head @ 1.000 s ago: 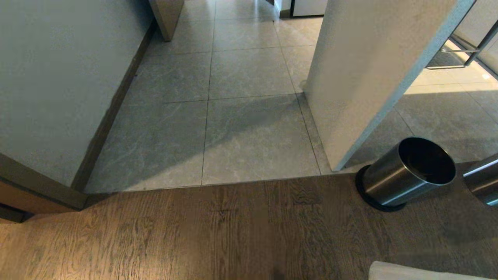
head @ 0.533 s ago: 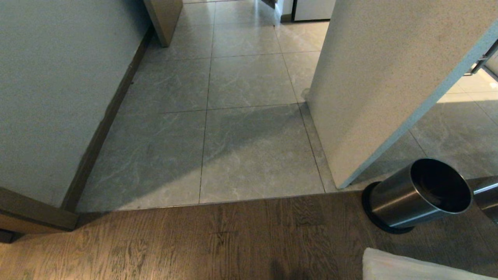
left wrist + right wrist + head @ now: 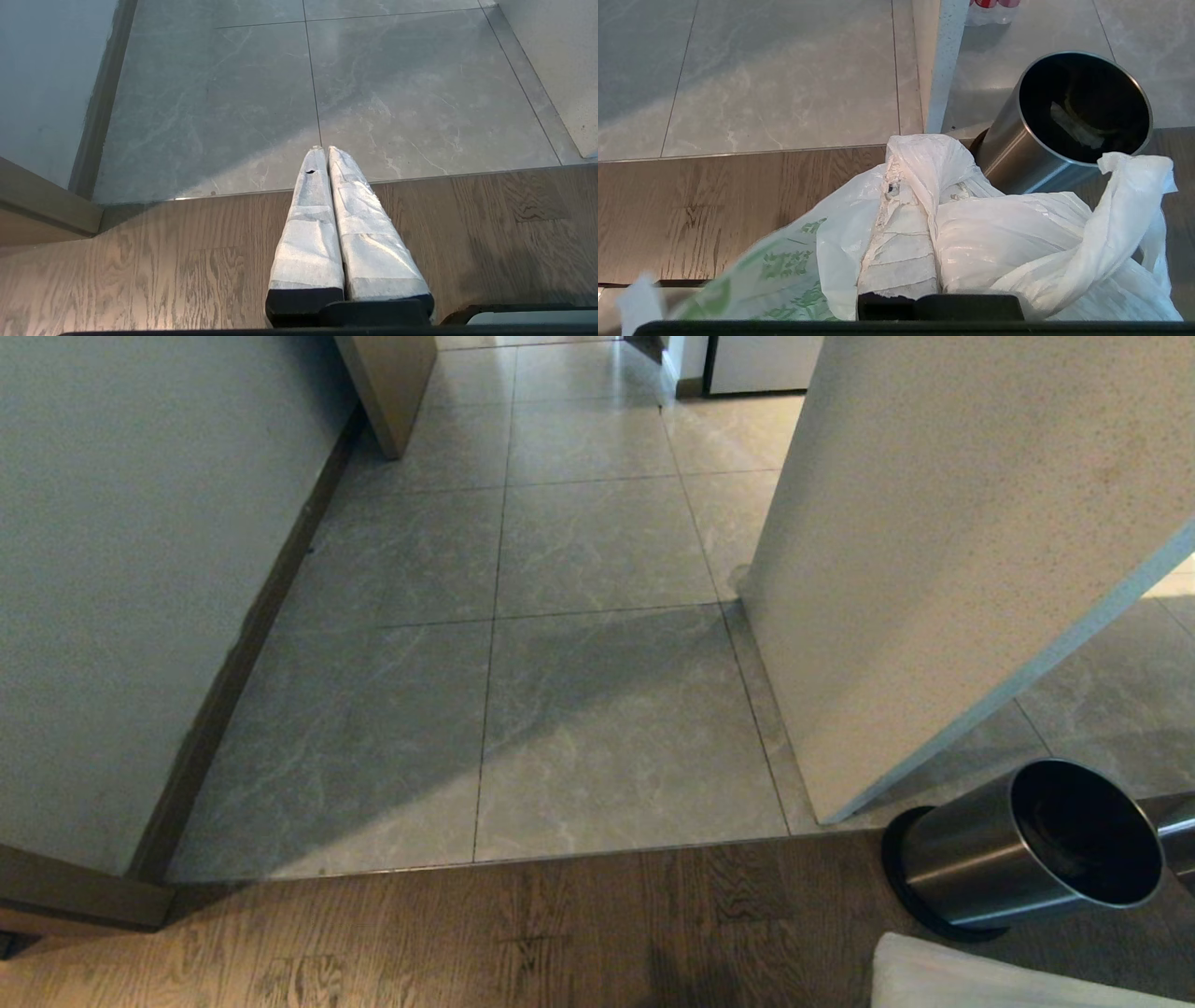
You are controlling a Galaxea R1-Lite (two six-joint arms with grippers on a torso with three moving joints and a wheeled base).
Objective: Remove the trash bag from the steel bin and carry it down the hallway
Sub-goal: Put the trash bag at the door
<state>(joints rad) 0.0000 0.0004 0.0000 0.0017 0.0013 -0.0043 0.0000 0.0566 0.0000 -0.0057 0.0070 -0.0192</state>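
The trash bag [image 3: 1017,242], thin white plastic with green print, drapes over my right gripper [image 3: 920,186], which is shut on a fold of it; one taped finger [image 3: 901,247] shows and the other is under the plastic. A white patch at the bottom right of the head view looks like the same bag [image 3: 980,980]. The steel bin [image 3: 1008,859] with its black base stands on the wood floor just beyond the bag [image 3: 1017,149]. The hallway [image 3: 597,551] of grey tiles runs ahead. My left gripper [image 3: 325,149] hangs shut and empty over the tile edge.
A white wall with dark skirting [image 3: 140,616] lines the left side. A white speckled wall corner [image 3: 934,569] juts in on the right beside the bin. A second steel cylinder [image 3: 1181,831] sits at the right edge. Some scraps [image 3: 1078,126] lie inside the bin.
The whole head view has shifted: floor, walls and bin sit lower in the picture and the bin nearer the right edge, so the camera has moved. More of the white patch shows.
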